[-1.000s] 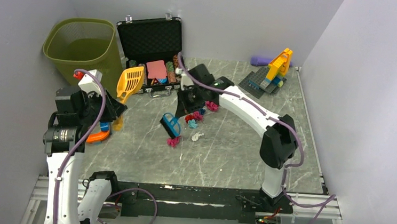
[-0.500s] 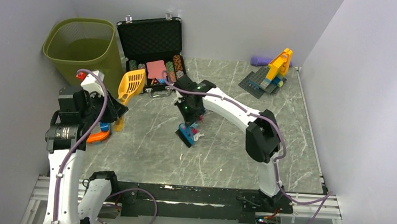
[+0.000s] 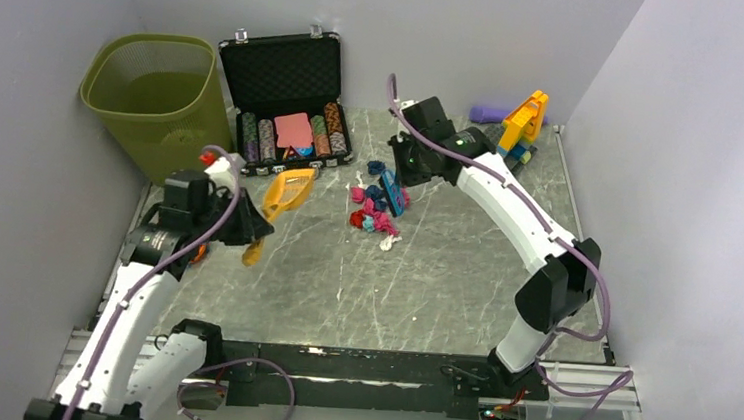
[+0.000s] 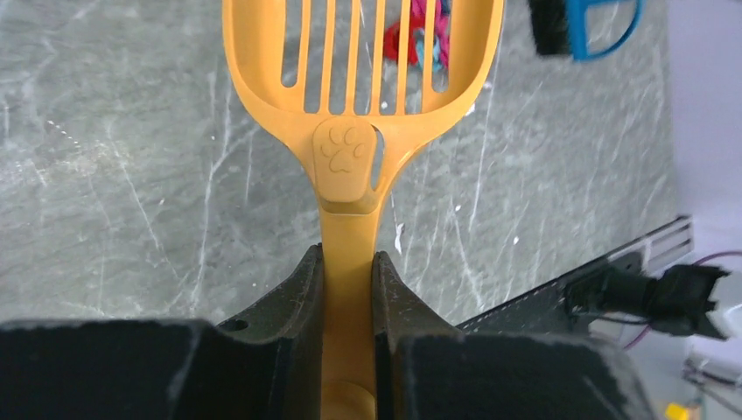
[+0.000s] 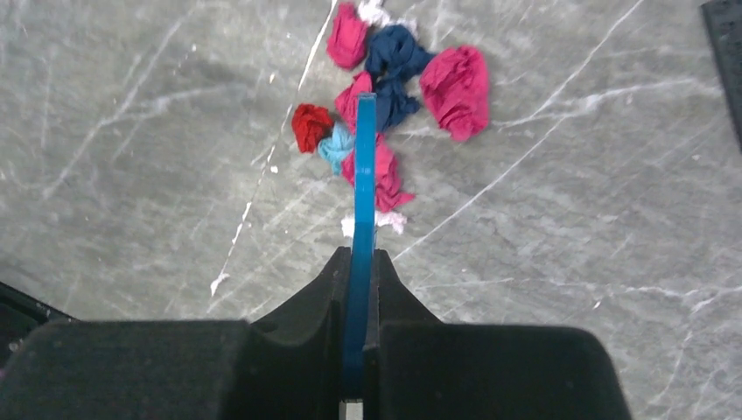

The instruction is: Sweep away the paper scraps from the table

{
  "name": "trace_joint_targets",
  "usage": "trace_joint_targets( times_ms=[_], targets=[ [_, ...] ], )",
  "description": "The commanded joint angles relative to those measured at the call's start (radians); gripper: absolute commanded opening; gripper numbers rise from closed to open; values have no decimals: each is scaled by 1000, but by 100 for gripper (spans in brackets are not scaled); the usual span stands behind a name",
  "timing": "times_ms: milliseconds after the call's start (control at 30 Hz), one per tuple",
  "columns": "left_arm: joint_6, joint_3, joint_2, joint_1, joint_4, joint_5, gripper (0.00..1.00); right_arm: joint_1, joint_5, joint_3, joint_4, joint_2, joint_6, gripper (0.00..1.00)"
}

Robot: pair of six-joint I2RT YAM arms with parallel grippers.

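Our left arm (image 3: 125, 296) bent inward, left tool (image 4: 348, 262) pinching a scoop (image 4: 350, 157), our right arm (image 3: 509, 206) stretched far forward, right tool (image 5: 359, 262) clamped on a brush (image 5: 363, 175)

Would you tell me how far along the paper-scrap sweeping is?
Done: the paper scraps lie bunched in one loose pile on the table. In hand: the left gripper grips the orange scoop, the right gripper the blue brush, poised at the pile. Left: no scrap is in the scoop yet.

Robot lab test cell: bare pale walls (image 3: 462, 37) around a rail-framed marble-patterned table (image 3: 442, 286).
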Motion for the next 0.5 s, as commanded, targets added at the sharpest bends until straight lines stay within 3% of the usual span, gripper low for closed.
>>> trace_joint_targets(
  times_ms=[0,233,333,467],
  targets=[
    [28,48,65,-206,10,-224,0,-39,35,18,62,-34,-30,0],
    [33,113,240,-572,-106,-509,0,-62,319,64,25,74,-41,0],
    [23,132,315,-644,-117,-548,0,-71,393,99,17,153,-45,0],
    [59,166,430,-658,-132,-559,0,-84,408,175,13,253,-74,0]
  ],
)
